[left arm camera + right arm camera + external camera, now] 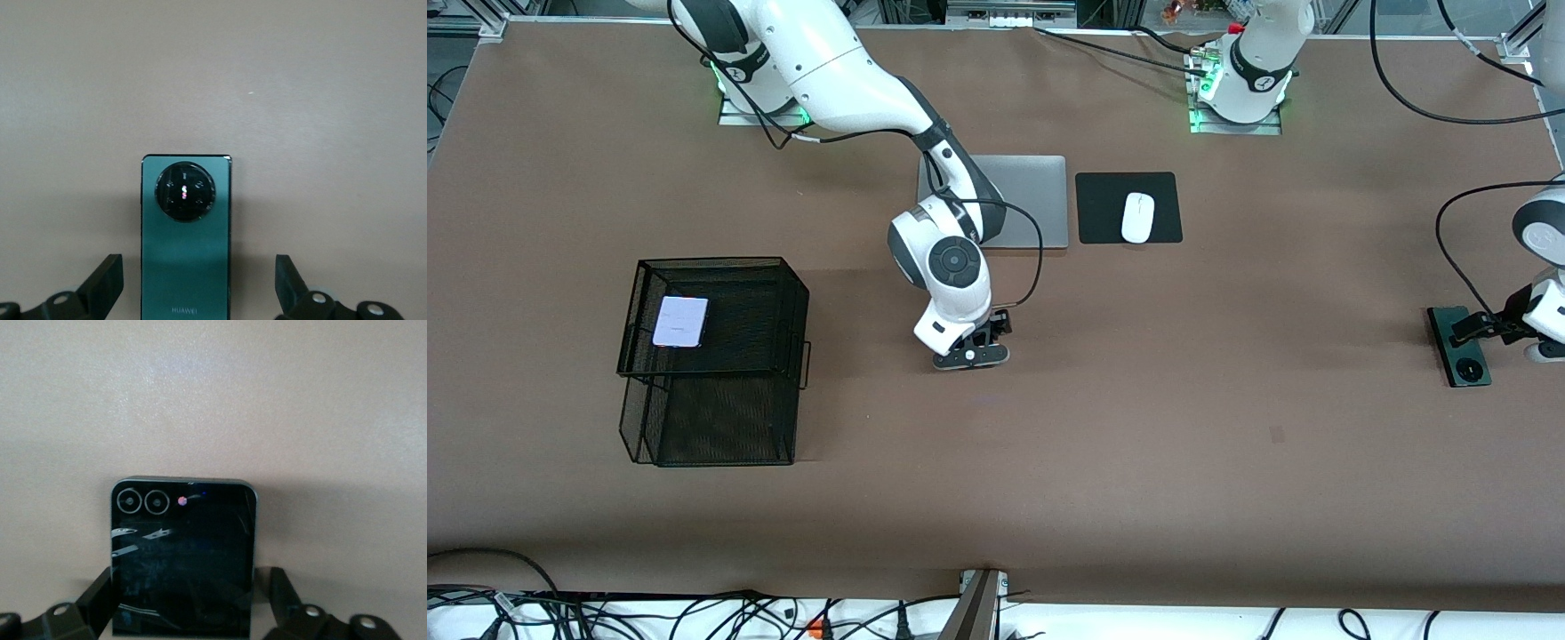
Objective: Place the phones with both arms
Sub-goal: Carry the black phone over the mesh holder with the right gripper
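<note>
A black squarish phone (pixel 183 547) lies flat on the brown table near its middle, under my right gripper (pixel 190 580). That gripper is open, one finger close against one side of the phone, the other a small gap away. In the front view the right gripper (pixel 985 345) hides this phone. A longer dark green phone (pixel 187 233) with a round camera ring lies at the left arm's end of the table (pixel 1463 360). My left gripper (pixel 199 267) is low over it (pixel 1472 331), open wide, its fingers clear of both sides. A pale lilac phone (pixel 680 322) rests in the upper tier of a black mesh basket (pixel 796 293).
A silver laptop (pixel 1036 191) lies shut near the robots' bases, partly under the right arm. Beside it a white mouse (pixel 1137 217) sits on a black pad (pixel 1103 209). The mesh basket stands toward the right arm's end. Cables run along the table edge nearest the front camera.
</note>
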`<act>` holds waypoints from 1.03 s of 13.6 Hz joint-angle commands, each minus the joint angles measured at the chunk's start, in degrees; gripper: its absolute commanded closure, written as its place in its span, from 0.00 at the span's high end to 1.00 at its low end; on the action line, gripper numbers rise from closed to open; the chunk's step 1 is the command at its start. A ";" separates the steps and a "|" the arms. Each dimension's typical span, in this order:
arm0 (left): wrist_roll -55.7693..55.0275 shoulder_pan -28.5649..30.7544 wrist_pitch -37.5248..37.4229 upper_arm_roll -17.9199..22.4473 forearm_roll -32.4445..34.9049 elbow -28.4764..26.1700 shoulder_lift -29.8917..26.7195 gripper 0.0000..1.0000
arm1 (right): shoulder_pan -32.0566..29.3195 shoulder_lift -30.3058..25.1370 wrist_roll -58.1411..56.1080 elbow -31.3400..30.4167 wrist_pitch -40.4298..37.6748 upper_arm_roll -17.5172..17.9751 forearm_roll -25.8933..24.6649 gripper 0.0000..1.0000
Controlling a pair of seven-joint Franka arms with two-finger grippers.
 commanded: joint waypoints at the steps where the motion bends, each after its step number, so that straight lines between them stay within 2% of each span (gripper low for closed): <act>1: 2.46 0.90 2.24 -0.83 -3.03 0.51 2.01 1.00 | 0.32 0.80 -0.78 1.28 -0.45 -0.44 -1.11 0.28; 2: 2.37 0.99 2.25 -0.83 -3.04 0.51 2.19 1.00 | 0.32 0.72 -0.87 1.28 -0.45 -0.44 -1.10 0.21; 4: 2.46 1.78 2.34 -0.83 -3.04 0.51 2.45 1.00 | 0.23 0.37 -0.87 1.28 -0.62 -0.52 -1.19 0.14; 5: 2.46 1.87 2.34 -0.91 -3.04 0.60 2.63 1.00 | 0.14 -0.16 -0.87 1.45 -0.80 -0.61 -1.10 0.06; 7: 2.46 2.22 2.34 -0.83 -3.12 0.60 3.06 1.00 | -0.47 -3.31 -0.43 1.46 -2.63 -1.31 -1.10 0.04; 12: 2.46 2.31 3.74 -0.83 -4.09 0.34 3.77 1.00 | -0.91 -14.03 -2.18 1.37 -14.48 -11.49 -1.10 0.04; 14: 2.46 2.31 3.74 -0.91 -4.18 0.16 3.86 1.00 | -1.52 -16.68 -8.74 1.28 -18.89 -16.67 -0.92 0.04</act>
